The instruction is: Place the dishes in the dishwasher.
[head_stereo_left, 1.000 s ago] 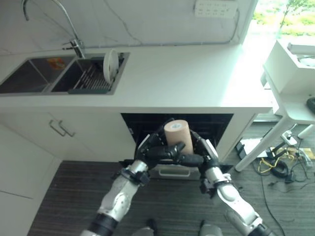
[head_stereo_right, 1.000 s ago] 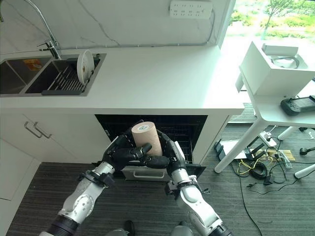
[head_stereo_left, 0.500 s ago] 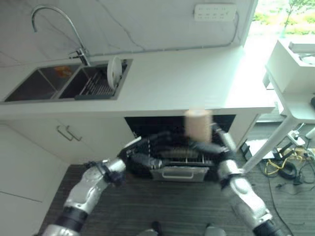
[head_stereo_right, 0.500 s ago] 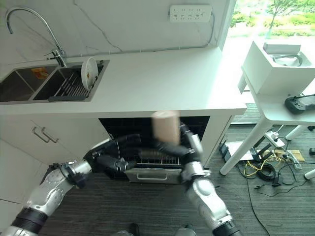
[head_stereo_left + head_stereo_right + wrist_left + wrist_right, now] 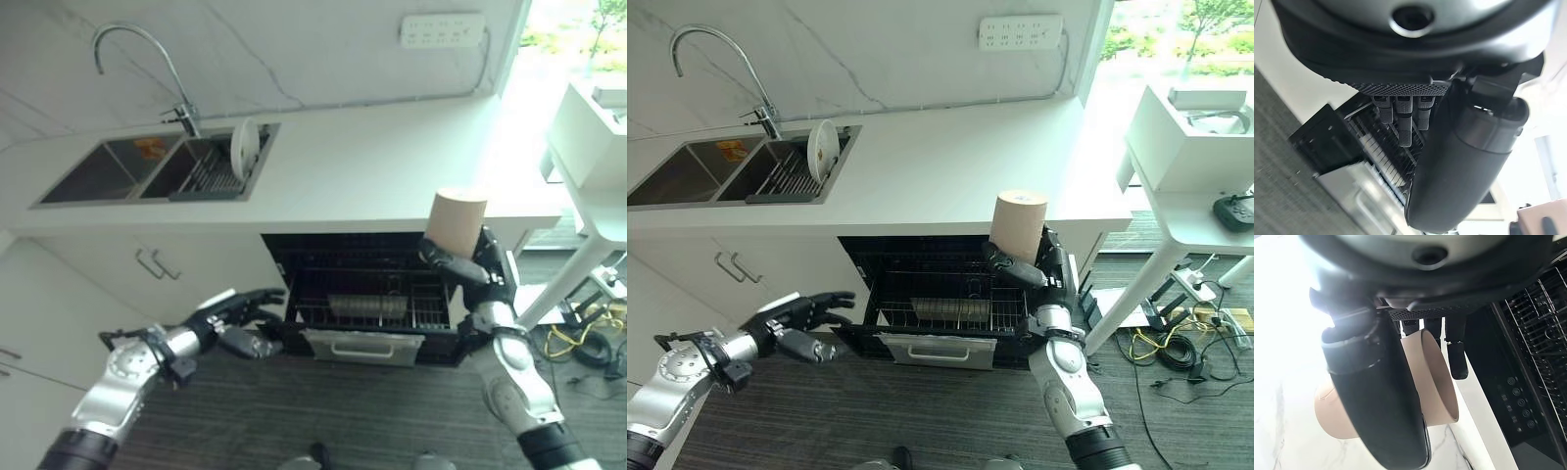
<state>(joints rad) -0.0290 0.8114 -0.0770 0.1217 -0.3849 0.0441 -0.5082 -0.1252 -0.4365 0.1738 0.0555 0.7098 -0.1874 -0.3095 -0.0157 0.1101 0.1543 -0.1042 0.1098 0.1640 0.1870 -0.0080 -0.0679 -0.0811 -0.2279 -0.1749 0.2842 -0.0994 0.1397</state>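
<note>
My right hand [image 5: 468, 274] is shut on a tan cup [image 5: 454, 223], held bottom-up and a little tilted, above the right side of the open dishwasher [image 5: 368, 294]. The right wrist view shows the thumb and fingers [image 5: 1456, 357] wrapped round the cup [image 5: 1435, 391]. Its wire rack [image 5: 950, 304] is pulled out and holds a row of upright tines. My left hand [image 5: 231, 318] is open, fingers relaxed, low at the left of the dishwasher's front edge and holding nothing. A white plate [image 5: 244, 149] stands upright in the sink's drying rack [image 5: 201, 174].
A white counter [image 5: 372, 166] runs above the dishwasher, with a double sink [image 5: 108, 174] and a tap [image 5: 147, 69] at the left. White cabinets [image 5: 118, 284] stand left of the dishwasher. A white side table [image 5: 1205, 196] with cables below it is at the right.
My left hand has let go of the cup and dropped away to the lower left. My right hand has carried the cup up and to the right. The camera has shifted.
</note>
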